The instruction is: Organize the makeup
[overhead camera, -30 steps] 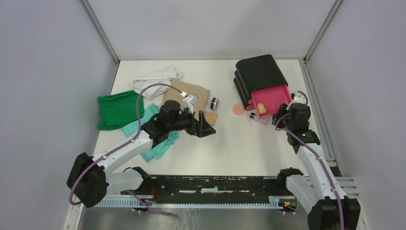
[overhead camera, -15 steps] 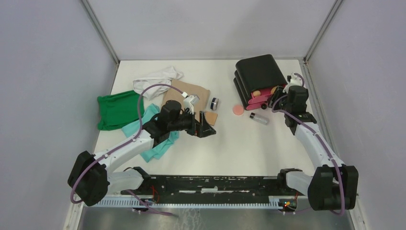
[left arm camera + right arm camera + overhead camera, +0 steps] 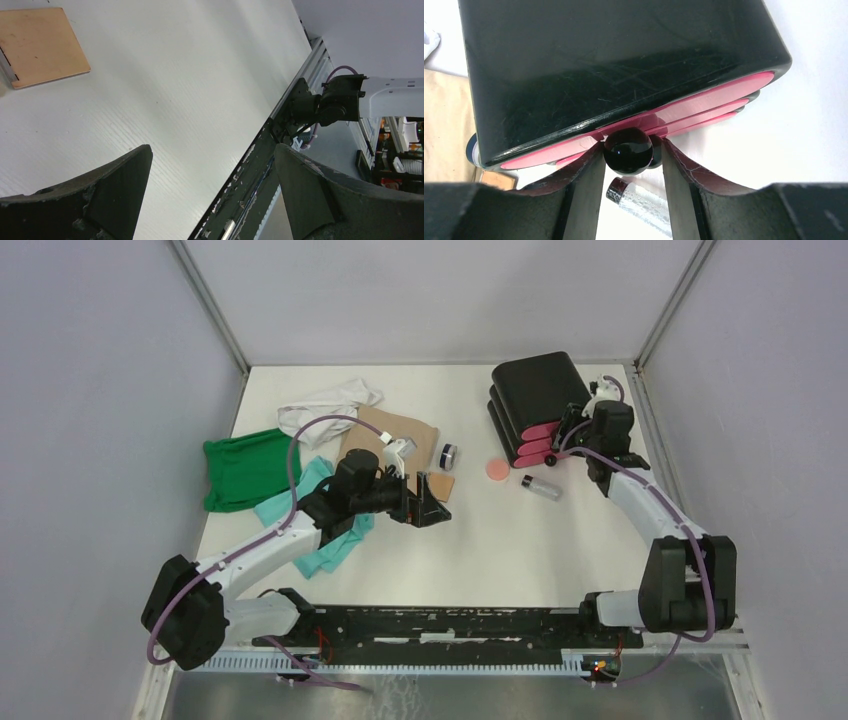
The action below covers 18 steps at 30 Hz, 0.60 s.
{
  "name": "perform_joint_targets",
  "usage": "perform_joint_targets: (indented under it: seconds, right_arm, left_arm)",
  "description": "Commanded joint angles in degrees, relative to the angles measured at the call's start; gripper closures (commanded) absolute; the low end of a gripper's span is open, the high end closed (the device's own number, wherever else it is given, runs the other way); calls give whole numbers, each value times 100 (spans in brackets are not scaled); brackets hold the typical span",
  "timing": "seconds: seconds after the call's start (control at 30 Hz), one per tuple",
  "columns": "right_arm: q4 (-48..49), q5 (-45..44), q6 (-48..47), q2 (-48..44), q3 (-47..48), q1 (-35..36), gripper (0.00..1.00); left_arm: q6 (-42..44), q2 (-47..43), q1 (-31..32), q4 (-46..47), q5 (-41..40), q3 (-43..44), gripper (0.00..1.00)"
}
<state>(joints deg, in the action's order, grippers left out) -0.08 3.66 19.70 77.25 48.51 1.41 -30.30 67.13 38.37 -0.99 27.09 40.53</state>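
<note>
Nearest me, my left gripper (image 3: 430,510) sits with its jaws spread wide and nothing between them. It is parked well above the table (image 3: 520,540) at the 6 o'clock side of the tan square pad (image 3: 440,485). The pad lies flat and untouched. The small dark round jar (image 3: 448,454) stands just beyond it at 12 o'clock, against the edge of the tan cloth (image 3: 385,430).

Further right, the salmon-pink puff (image 3: 495,469) and the black-capped vial (image 3: 540,487) lie loose on the table. They are at roughly 8 and 6 o'clock from the front of the black box (image 3: 540,390).

The change is at the box. A second ago the top pink drawer (image 3: 537,432) stood pulled out with the egg-shaped sponge lying in it. Half a second ago it was half in, and now it sits flush with the other two. My right gripper (image 3: 573,430) has ridden in with it. Its fingers are opening round the round black drawer knob (image 3: 627,150), and I read that as letting go.

I take it one item is stowed and four are left out.

The sponge itself is now out of sight, so I can only presume it is inside. The right wrist view cuts the vial off at its lower edge. A second knob behind the first is mostly hidden.
</note>
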Motion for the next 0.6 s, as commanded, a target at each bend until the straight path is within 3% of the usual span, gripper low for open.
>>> perform_joint_targets:
  seconds: [0.0, 0.2, 0.43, 0.57]
  right_arm:
    - [-38, -45, -192, -199, 362, -9, 48]
    - [-190, -555, -291, -1365, -539, 0, 37]
    - [45, -448, -296, -1457, -1195, -15, 39]
    - [1278, -218, -743, -1521, -1907, -22, 39]
  left_arm:
    - [244, 15, -4, -8, 28, 232, 1]
    - [158, 50, -5, 4, 53, 292, 1]
    - [189, 108, 0, 18, 155, 383, 1]
    - [202, 6, 3, -5, 97, 336, 1]
